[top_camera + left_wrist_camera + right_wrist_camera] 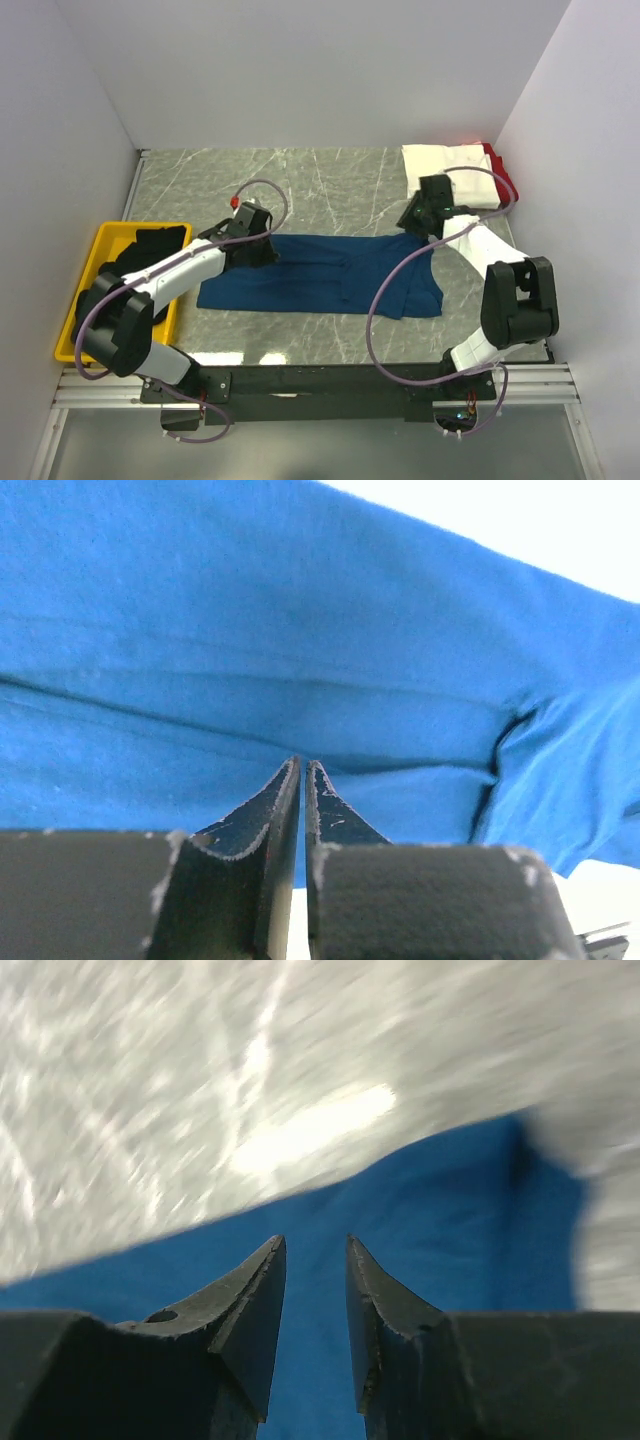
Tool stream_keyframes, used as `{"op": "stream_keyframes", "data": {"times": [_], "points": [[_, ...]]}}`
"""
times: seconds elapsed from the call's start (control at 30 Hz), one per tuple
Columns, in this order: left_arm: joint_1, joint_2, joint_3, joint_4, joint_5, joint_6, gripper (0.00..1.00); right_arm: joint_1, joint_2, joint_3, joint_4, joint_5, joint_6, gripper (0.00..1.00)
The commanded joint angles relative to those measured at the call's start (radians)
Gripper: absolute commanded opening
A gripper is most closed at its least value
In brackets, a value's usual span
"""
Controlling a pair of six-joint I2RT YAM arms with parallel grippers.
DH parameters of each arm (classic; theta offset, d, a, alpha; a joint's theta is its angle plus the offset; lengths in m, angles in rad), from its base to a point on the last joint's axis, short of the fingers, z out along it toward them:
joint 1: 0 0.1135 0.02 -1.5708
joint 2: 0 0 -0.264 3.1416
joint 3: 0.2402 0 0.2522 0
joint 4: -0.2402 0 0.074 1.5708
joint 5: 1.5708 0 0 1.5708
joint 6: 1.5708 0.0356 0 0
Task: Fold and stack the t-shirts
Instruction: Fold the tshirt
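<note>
Table: a grey marbled tabletop (330, 180) with white walls on three sides.
Navy tee: a navy-blue soft cloth t-shirt (320, 275) lies spread flat in the middle of the table, long side running left to right, with its right end rumpled into folds.
Left pincer: the left gripper (265, 248) is at the far left edge of the navy tee. In the left wrist view its fingers (250, 830) are almost together with only a thin slit between them, tips in the air above the blue cloth. I cannot tell whether any cloth is pinched.
Right pincer: the right gripper (415, 222) is at the far right corner of the navy tee, its fingers (250, 1310) apart with blue cloth showing in the gap; this view is blurred.
Stack: a folded white cloth t-shirt (445, 162) lies in the far right corner, with a red cloth t-shirt (503, 172) showing along its right side.
Bin: a yellow plastic bin (100, 240) on the left holds crumpled black cloth t-shirts (150, 245).
</note>
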Motion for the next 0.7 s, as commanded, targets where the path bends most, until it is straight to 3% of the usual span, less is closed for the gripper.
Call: {"op": "stream_keyframes", "data": {"times": [0.0, 0.23, 0.37, 0.67], "points": [[0.033, 0.002, 0.091, 0.002, -0.014, -0.016, 0.12, -0.105, -0.032, -0.041, 0.022, 0.022, -0.033, 0.38], [0.055, 0.160, 0.238, 0.044, 0.027, -0.073, 0.11, -0.217, -0.074, -0.157, 0.083, -0.073, -0.058, 0.36], [0.058, 0.266, 0.295, 0.048, 0.026, -0.084, 0.09, -0.219, -0.057, -0.186, 0.120, -0.125, -0.053, 0.36], [0.071, 0.343, 0.320, 0.061, 0.027, -0.082, 0.09, -0.219, 0.012, -0.197, 0.160, -0.154, -0.044, 0.38]]}}
